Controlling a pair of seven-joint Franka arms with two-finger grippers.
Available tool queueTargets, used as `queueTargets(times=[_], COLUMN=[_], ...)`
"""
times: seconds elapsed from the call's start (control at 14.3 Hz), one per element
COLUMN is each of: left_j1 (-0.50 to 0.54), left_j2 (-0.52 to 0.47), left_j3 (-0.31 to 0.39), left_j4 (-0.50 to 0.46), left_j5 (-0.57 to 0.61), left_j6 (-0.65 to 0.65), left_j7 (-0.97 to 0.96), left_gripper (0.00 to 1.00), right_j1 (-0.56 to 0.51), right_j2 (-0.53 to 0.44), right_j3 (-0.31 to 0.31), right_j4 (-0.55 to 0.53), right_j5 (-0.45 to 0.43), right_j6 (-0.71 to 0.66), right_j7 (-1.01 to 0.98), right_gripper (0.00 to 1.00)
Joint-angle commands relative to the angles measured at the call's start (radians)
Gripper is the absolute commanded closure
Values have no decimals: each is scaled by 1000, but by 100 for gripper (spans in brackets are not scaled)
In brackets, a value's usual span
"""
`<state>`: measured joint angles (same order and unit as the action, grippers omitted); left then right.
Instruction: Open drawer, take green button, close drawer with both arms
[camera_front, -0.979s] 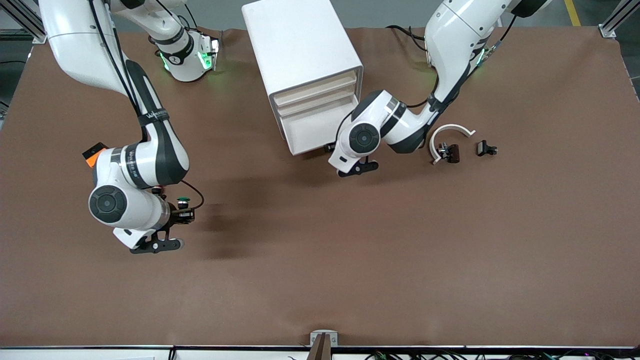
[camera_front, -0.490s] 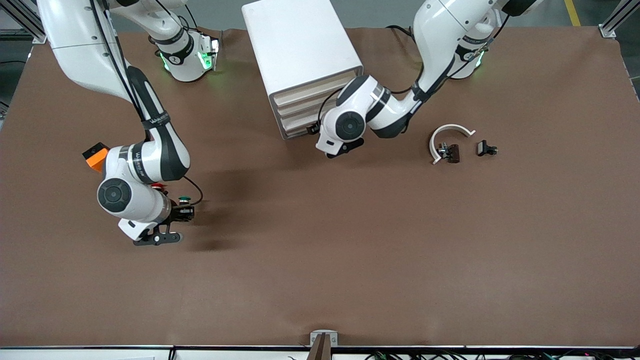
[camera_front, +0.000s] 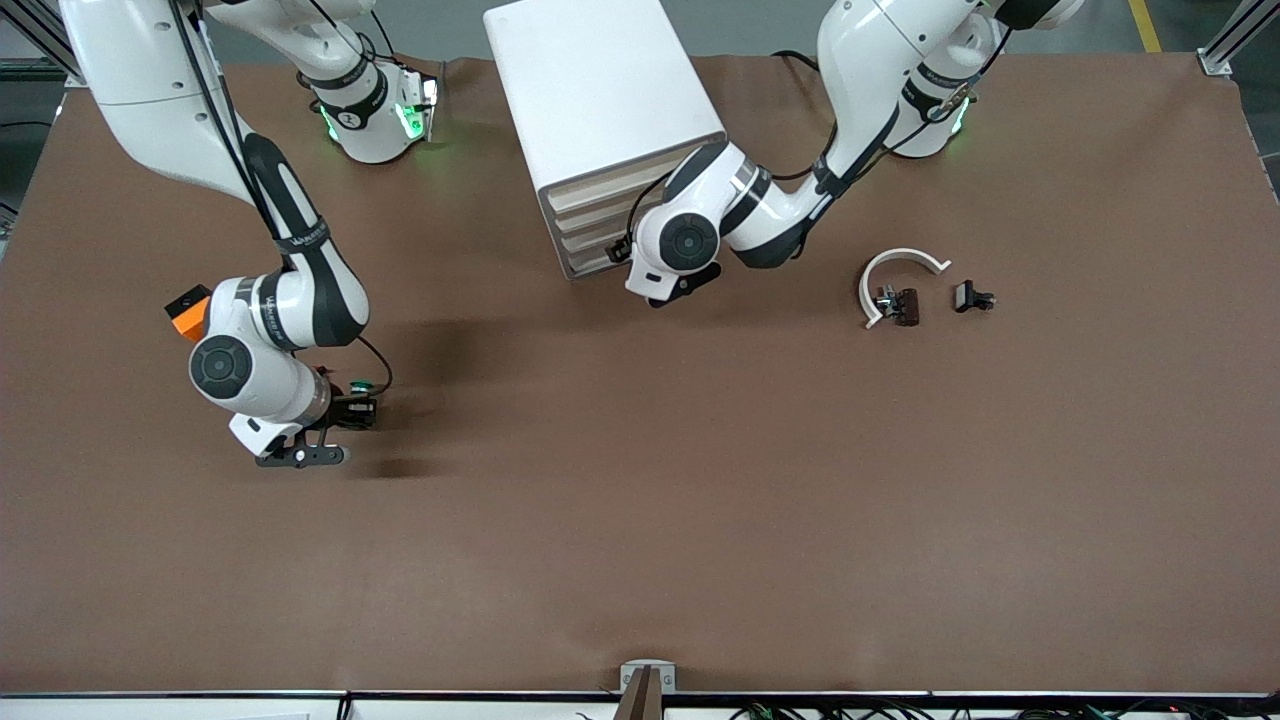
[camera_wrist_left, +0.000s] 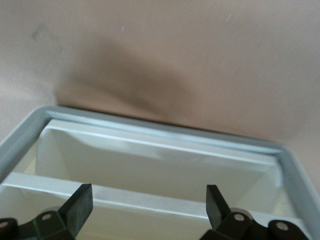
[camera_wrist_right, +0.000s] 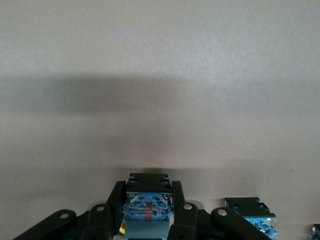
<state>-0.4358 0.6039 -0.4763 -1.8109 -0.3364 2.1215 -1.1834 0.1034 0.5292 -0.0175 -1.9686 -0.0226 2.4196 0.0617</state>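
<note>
White drawer unit (camera_front: 600, 120) now closer to shut, left end effector (camera_wrist_left: 149, 202) spread, right end effector (camera_wrist_right: 148, 210) clamping button (camera_wrist_right: 147, 212).

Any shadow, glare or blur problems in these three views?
Front view: sharp, with soft arm shadows on the table. Left wrist view: soft focus, a dark shadow above the drawer cabinet. Right wrist view: a broad shadow band across the table, and the button in the right gripper is slightly blurred.

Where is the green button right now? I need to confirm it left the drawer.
The green button is out of the drawer unit, gripped in the right end effector toward the right arm's end of the table, just beside a red-capped button.
</note>
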Motion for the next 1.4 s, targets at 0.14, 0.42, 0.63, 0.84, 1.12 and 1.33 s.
queueTargets(times=[0.14, 0.42, 0.63, 0.84, 1.12, 1.33], left_j1=[164, 282, 328, 463, 609, 693], left_j2=[-23, -56, -133, -239, -294, -363], left_j3=[4, 4, 5, -1, -7, -4], left_j4=[172, 257, 283, 301, 369, 404], left_j5=[57, 201, 515, 577, 561, 501], left_j6=[-29, -43, -156, -236, -397, -497], left_j7=[62, 137, 310, 451, 714, 780], left_gripper=[0, 0, 0, 0, 0, 0], right_j1=[-17, -19, -19, -16, -17, -19], right_j2=[-40, -60, -109, -187, -282, -340], right_j3=[19, 19, 22, 25, 27, 24], right_j4=[-58, -44, 16, 120, 163, 181], right_j5=[-13, -13, -8, 0, 0, 0], right_j6=[21, 7, -107, -348, -421, -471], right_j7=[6, 9, 4, 9, -8, -16], right_gripper=[79, 0, 0, 0, 0, 0])
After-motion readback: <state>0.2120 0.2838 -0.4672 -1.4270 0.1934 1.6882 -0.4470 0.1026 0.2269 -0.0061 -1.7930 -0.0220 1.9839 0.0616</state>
